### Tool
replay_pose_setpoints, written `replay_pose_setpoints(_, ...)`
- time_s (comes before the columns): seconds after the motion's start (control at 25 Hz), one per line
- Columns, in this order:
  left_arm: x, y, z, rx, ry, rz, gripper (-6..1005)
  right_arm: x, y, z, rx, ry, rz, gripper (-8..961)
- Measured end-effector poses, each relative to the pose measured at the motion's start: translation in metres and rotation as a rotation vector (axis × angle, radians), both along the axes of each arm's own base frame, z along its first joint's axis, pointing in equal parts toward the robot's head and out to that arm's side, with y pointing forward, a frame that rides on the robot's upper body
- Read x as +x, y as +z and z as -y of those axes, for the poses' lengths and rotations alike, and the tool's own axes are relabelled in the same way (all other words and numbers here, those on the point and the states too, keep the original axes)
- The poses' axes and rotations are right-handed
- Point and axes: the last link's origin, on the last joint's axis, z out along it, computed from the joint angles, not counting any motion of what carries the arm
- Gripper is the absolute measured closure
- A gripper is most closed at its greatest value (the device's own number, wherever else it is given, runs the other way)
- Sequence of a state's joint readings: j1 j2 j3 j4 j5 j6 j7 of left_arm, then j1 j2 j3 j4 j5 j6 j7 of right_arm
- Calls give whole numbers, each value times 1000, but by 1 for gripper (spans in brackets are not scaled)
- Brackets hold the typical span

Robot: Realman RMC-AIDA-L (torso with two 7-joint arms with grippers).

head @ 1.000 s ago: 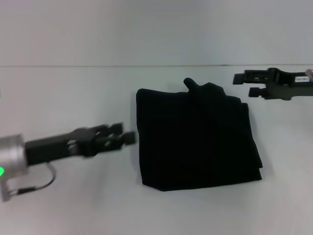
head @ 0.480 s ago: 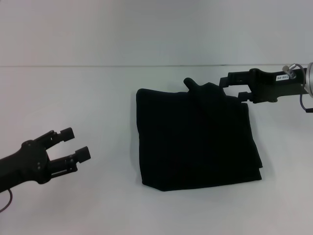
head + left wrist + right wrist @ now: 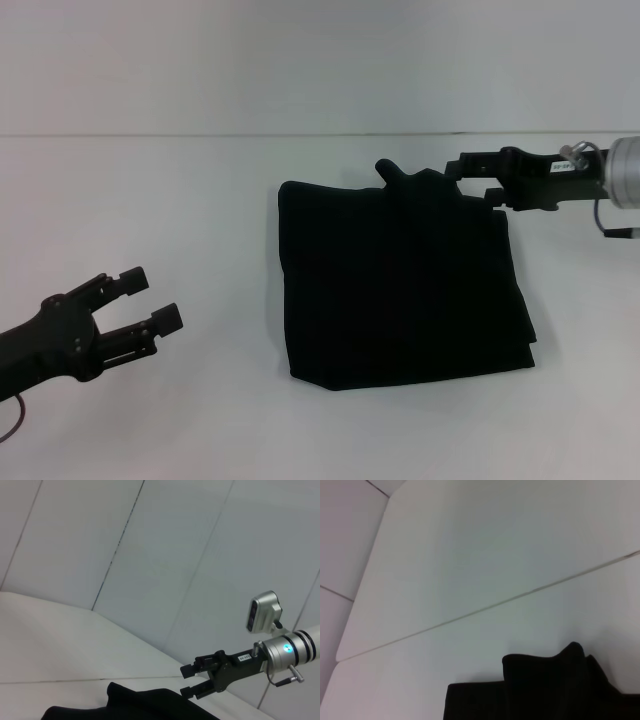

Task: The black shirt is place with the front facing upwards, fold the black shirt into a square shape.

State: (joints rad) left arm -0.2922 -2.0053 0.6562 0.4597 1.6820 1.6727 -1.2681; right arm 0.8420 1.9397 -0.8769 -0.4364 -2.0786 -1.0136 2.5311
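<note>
A: Where's the black shirt?
B: One, folded roughly square, frame centre on white table; small bump at top edge, bare room all round.
A: Claws?
B: Two. Right claw spread at shirt's upper-right corner, arm slanting down. Left claw spread, lower left, well apart.

place: bare robot test lab | surface: plain white table with nothing but work items | backdrop: white panelled wall with thin seams | equipment: two silver-white robot arms with black grippers, wrist cameras, lit status ring
</note>
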Motion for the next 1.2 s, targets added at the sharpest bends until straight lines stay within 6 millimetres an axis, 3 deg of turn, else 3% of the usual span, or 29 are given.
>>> replay_pose_setpoints(0.76, 0, 2, 0, 21, 10, 16, 68, -5, -24, 0, 24, 11, 18, 179)
replay_pose_setpoints(1.2, 0, 1, 0, 22, 9, 20, 71, -11, -27, -1, 14, 69, 54, 215)
